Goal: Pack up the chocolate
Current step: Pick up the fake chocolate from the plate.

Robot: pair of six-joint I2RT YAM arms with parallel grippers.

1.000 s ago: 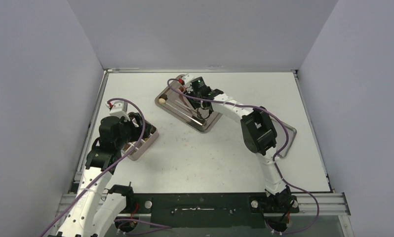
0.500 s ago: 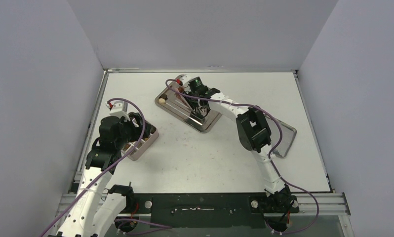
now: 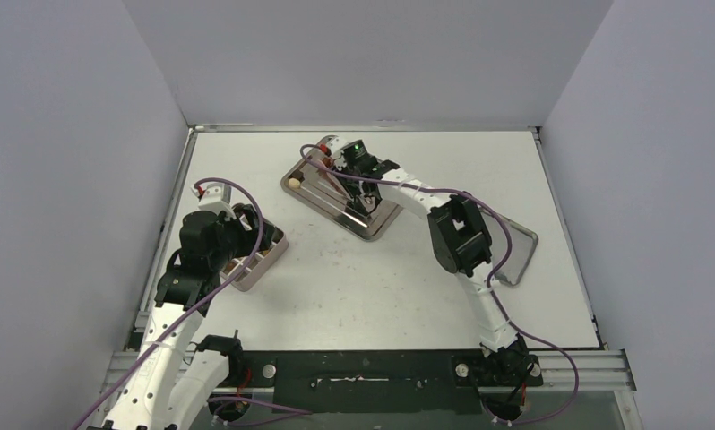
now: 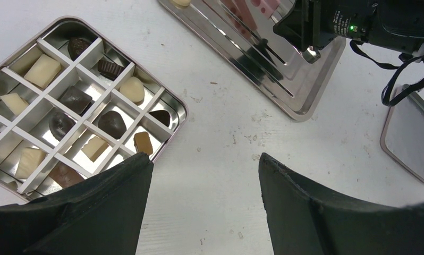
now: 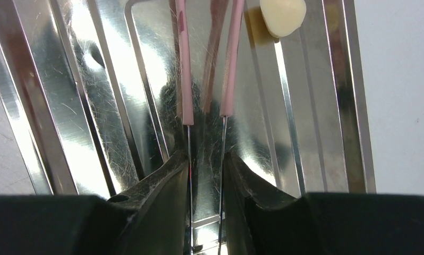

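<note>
We see that the right pincer (image 5: 205, 170) has just squeezed in. A moment ago its two fingers stood wider. Now they press on the two thin metal legs of the pink tongs (image 5: 184, 64), one finger on each side, so it is clamped on the tongs. In the view from above, the right arm has also swung a little toward the left of the frame. The flat lid (image 3: 520, 251) at the right of the frame shows more than before.

The tongs lie along the shiny steel tray (image 5: 327, 106), with their pink tips pointing to the top of the right wrist picture. One cream-white chocolate (image 5: 283, 16) sits on the tray at the top right of that picture. It is just beside the right pink leg, not between the legs.

The left pincer (image 4: 203, 164) has not moved. Its fingers are apart and hold nothing. The divided box (image 4: 182, 106) fills the upper left of the left wrist picture, and many chocolates (image 4: 112, 123) already sit in its little squares.

We think the tool is now in hand. The next job is likely to lift the tongs, pinch that loose piece and carry it to the box.
</note>
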